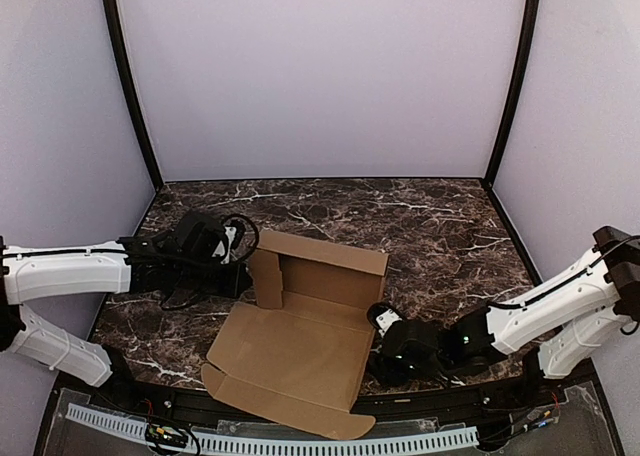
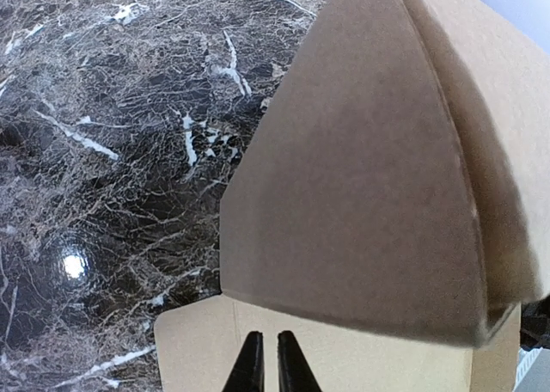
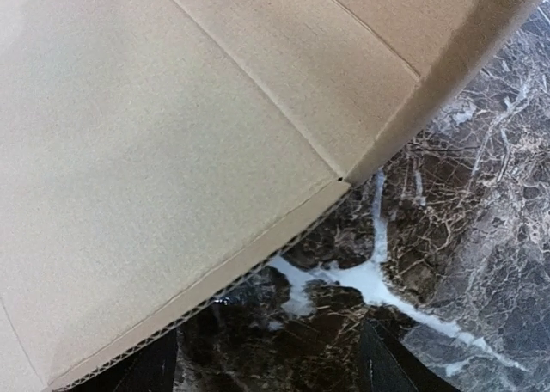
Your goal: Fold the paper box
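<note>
Brown cardboard paper box (image 1: 295,351), marble table (image 1: 430,221)

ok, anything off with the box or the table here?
No tears or crushing that I can see. The box lies askew to the table edges, and its near flap hangs past the front edge over the white rail. Nothing spilled.

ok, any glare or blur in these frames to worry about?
Left wrist: one bright glare spot on the marble table; the close paper box looks soft. Right wrist: the box's corrugated edge is sharp, with dark shadow beneath it. Top external: even, soft light, no hotspot.
</note>
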Action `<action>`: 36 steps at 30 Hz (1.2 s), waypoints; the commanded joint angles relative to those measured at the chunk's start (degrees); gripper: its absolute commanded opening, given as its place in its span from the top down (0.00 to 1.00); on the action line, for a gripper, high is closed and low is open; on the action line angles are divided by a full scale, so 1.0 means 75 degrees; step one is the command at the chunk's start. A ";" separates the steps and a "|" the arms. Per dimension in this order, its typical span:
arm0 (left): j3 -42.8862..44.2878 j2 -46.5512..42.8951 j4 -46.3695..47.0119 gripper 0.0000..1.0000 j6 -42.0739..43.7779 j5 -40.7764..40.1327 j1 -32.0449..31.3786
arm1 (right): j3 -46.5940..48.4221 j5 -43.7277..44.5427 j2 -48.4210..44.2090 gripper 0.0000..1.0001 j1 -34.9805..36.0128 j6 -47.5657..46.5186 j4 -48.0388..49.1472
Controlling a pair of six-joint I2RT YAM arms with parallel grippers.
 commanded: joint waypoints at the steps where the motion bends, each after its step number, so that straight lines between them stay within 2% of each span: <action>1: 0.0087 -0.0134 -0.0034 0.93 0.0412 -0.0134 0.0039 | 0.0167 0.0550 -0.0088 0.27 0.0142 0.0290 -0.0813; 6: -0.0289 -0.0767 -0.0403 0.87 0.0557 -0.0328 0.0039 | 0.0143 0.1152 -0.1007 0.23 0.0121 0.0213 -0.2069; 9: -0.0514 -0.1113 -0.0421 0.76 0.0688 -0.0247 0.0039 | 0.0249 0.1436 -0.1530 0.21 0.0086 -0.0048 -0.2679; 10: -0.0637 -0.1238 -0.0353 0.70 0.0732 -0.0048 0.0039 | 0.0314 0.1528 -0.1706 0.20 0.0063 -0.0112 -0.2852; 14: -0.1137 -0.1399 0.0863 0.50 0.1014 0.0924 0.0039 | 0.0532 0.1620 -0.2431 0.17 -0.0208 -0.0747 -0.2970; 17: -0.1557 -0.1402 0.1635 0.44 0.1096 0.1210 0.0039 | 0.0831 0.1543 -0.2937 0.16 -0.0438 -0.1280 -0.2869; 20: -0.1903 -0.1460 0.2600 0.40 0.1213 0.1044 0.0039 | 0.1162 0.1484 -0.3275 0.15 -0.0597 -0.1770 -0.2746; 23: -0.2345 -0.1546 0.3348 0.06 0.1414 0.0704 0.0039 | 0.1479 0.1490 -0.3446 0.14 -0.0727 -0.2194 -0.2603; 25: -0.2488 -0.1517 0.3620 0.02 0.1516 0.0313 0.0039 | 0.1674 0.1525 -0.3478 0.13 -0.0784 -0.2471 -0.2537; 29: -0.2729 -0.1225 0.4173 0.01 0.1612 -0.0074 0.0038 | 0.2062 0.1604 -0.3549 0.11 -0.0948 -0.3075 -0.2311; 36: -0.3002 -0.0710 0.5460 0.03 0.1679 0.0087 0.0036 | 0.3202 0.0714 -0.2866 0.09 -0.1602 -0.4443 -0.1667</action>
